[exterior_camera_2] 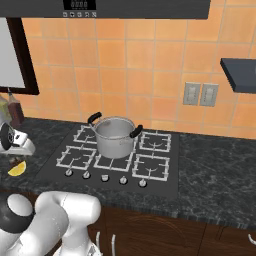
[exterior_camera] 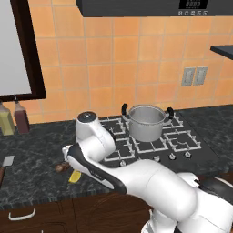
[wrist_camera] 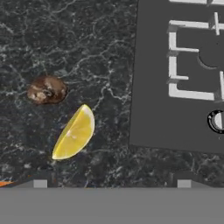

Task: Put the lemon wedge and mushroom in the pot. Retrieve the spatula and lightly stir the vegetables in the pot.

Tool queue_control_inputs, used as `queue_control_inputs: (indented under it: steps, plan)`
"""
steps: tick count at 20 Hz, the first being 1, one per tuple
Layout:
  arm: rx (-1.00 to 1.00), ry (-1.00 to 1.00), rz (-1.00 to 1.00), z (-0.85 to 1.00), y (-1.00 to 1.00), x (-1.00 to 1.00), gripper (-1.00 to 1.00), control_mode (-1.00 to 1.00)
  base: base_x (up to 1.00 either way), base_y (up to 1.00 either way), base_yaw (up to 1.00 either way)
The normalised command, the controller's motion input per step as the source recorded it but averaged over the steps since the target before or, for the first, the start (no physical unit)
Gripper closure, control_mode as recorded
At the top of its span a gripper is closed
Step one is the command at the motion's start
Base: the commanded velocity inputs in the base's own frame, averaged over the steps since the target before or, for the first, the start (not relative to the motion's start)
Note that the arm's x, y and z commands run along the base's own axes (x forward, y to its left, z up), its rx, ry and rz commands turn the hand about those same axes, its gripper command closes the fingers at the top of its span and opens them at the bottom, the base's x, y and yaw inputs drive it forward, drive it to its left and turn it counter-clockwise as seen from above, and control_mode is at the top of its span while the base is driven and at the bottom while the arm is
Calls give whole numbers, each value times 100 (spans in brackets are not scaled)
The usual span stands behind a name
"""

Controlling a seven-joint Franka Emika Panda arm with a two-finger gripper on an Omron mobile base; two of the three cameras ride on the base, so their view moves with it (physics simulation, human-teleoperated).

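The bright yellow crescent-shaped lemon wedge point(wrist_camera: 75, 133) lies flat on the dark speckled stone tabletop point(wrist_camera: 65, 52), just left of the black gas hob point(wrist_camera: 175, 109). The small rounded brown mushroom point(wrist_camera: 47, 89) sits close beside it, apart from it. The round silvery steel pot point(exterior_camera: 145, 122) with two black handles stands on the middle burner. At the tabletop's far left lies the spatula's flat light-grey blade point(exterior_camera: 7, 160). The pincer point(wrist_camera: 112, 183) hangs above the tabletop, its fingertips wide apart, holding nothing.
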Motion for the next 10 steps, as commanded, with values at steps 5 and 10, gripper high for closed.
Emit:
queue_control_inputs:
  steps: [5,10]
  plan:
    - [0,14,0,-56,58,22,-100,-100,0,0,0]
    - [0,14,-1,-50,31,29,-100,-100,0,0,0]
